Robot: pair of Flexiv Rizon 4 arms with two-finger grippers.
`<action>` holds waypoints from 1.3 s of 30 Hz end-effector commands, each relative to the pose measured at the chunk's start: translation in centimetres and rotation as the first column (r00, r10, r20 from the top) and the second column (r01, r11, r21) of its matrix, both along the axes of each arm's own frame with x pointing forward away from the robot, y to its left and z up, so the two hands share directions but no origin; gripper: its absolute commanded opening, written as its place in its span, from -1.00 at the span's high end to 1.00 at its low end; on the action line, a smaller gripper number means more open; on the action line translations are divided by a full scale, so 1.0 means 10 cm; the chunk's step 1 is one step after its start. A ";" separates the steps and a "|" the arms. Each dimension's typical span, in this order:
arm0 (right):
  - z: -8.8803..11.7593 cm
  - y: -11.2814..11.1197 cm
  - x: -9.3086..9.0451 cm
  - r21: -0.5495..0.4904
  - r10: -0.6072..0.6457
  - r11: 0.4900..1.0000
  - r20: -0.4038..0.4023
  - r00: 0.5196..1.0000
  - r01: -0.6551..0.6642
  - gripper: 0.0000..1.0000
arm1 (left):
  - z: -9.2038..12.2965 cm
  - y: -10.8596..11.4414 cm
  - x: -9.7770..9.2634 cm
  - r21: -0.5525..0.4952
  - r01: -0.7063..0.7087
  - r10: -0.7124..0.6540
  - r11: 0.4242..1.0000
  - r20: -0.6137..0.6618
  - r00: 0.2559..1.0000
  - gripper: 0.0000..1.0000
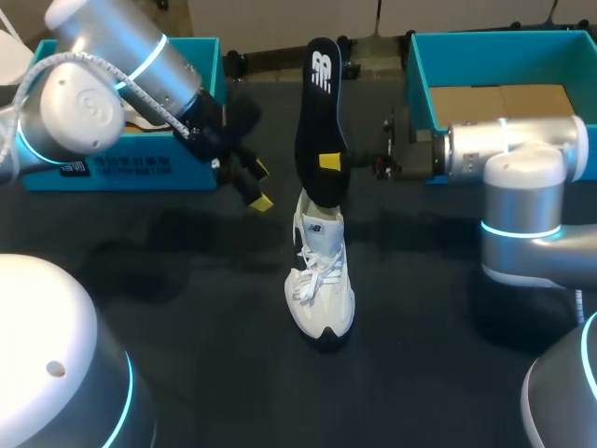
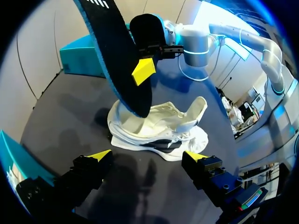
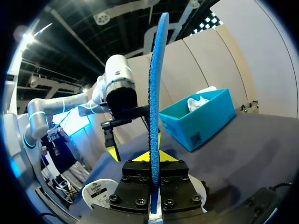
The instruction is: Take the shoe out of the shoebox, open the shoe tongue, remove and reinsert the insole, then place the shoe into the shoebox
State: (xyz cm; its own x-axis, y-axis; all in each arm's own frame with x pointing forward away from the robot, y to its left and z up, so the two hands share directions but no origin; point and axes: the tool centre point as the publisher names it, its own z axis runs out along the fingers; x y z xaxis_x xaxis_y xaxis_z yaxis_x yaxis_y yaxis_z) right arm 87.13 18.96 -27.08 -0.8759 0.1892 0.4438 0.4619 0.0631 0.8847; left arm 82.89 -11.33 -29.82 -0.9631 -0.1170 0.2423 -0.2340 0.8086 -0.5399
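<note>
Newbie: so where's the insole [image 1: 320, 121] at, and who's got it?

Regular: right claw [image 3: 154, 157] is clenched on it, one yellow-tipped finger on each face, pinching the lower part. The black insole stands pretty much upright, with its blue edge facing the right wrist view. Its lower end sits right at the mouth of the shoe [image 1: 322, 280]. Can't tell if it's actually touching inside, tbh.

Newbie: and the shoe itself?

Regular: white sneaker, laced, standing on its sole around the middle of the dark worktop [image 1: 187, 280]. The toe points toward the head camera, and it's outside both boxes.

Newbie: left arm?

Regular: left claw [image 1: 259, 185] is released, fingers spread wide. It hangs above the worktop just left of the insole, apart from it, and looks down at the shoe. Behind that arm, at the far left, is a teal shoebox [image 1: 112, 173] with a white item [image 3: 198, 102] inside. The second teal shoebox [image 1: 422, 89] is at the far right behind the right arm, with its brown cardboard floor showing.
</note>
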 end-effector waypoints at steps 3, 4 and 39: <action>-0.08 0.08 0.07 0.011 0.006 1.000 0.007 1.000 -0.006 1.00 | -0.05 -0.07 0.02 -0.002 -0.004 0.004 1.000 -0.012 1.000 -1.00; -0.09 0.08 0.08 0.013 0.008 1.000 0.009 1.000 -0.009 1.00 | -0.06 -0.07 0.02 -0.002 -0.005 0.005 1.000 -0.014 1.000 -1.00; -0.47 0.08 -0.01 0.042 0.060 0.997 -0.012 0.998 -0.060 1.00 | -0.11 -0.08 -0.04 -0.001 -0.038 0.038 0.999 -0.039 0.999 -1.00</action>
State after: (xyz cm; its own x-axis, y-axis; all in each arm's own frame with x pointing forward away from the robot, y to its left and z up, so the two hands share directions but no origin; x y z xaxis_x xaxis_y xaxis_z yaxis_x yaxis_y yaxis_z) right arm 87.00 19.57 -31.36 -0.8789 0.1206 0.4615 0.4702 0.0561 0.8808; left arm 82.56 -12.08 -30.91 -0.9475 -0.1506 0.2820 -0.2849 0.7979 -0.5312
